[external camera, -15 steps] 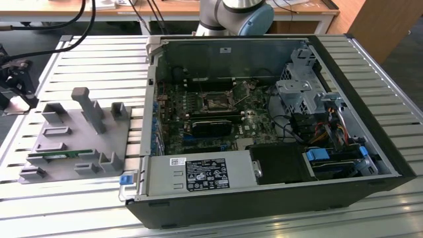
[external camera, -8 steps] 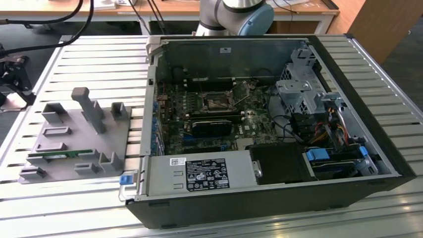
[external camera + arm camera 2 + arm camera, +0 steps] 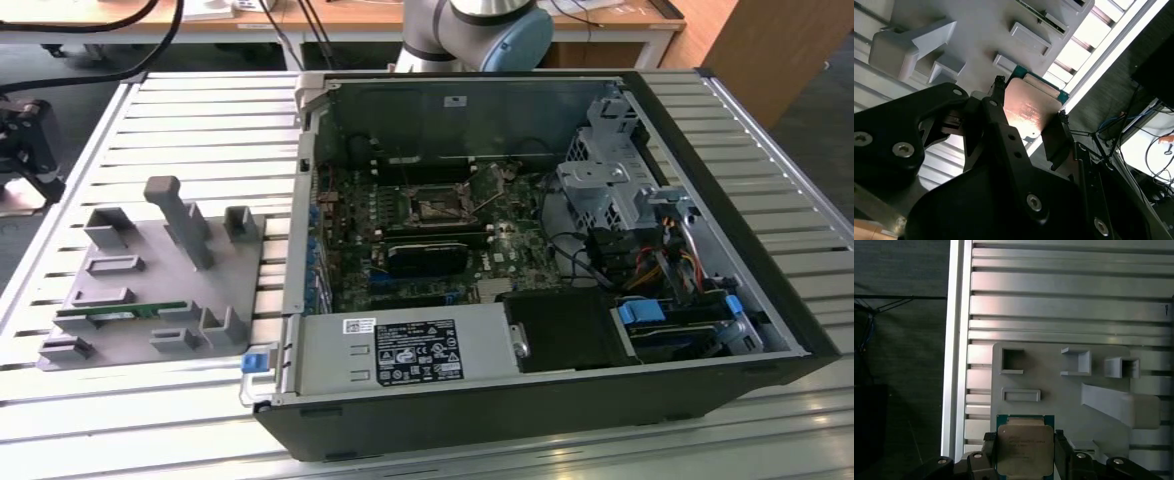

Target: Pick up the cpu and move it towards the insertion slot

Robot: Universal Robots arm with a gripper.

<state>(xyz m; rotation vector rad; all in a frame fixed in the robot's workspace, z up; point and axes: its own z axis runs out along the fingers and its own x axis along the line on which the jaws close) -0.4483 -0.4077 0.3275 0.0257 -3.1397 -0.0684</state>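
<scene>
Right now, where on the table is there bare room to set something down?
Bare slats of the table lie between the grey fixture plate and the far edge, and along the near edge at the exterior view's left. Crowded: the plate's posts and pockets, where the claw grips the cpu, and the computer case around the insertion slot.

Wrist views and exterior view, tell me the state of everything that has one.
gripper: shut on the cpu.
cpu: held beside the grey fixture.
insertion slot: empty.
computer case: open, side panel off.
memory stick: lying in the grey fixture.
</scene>
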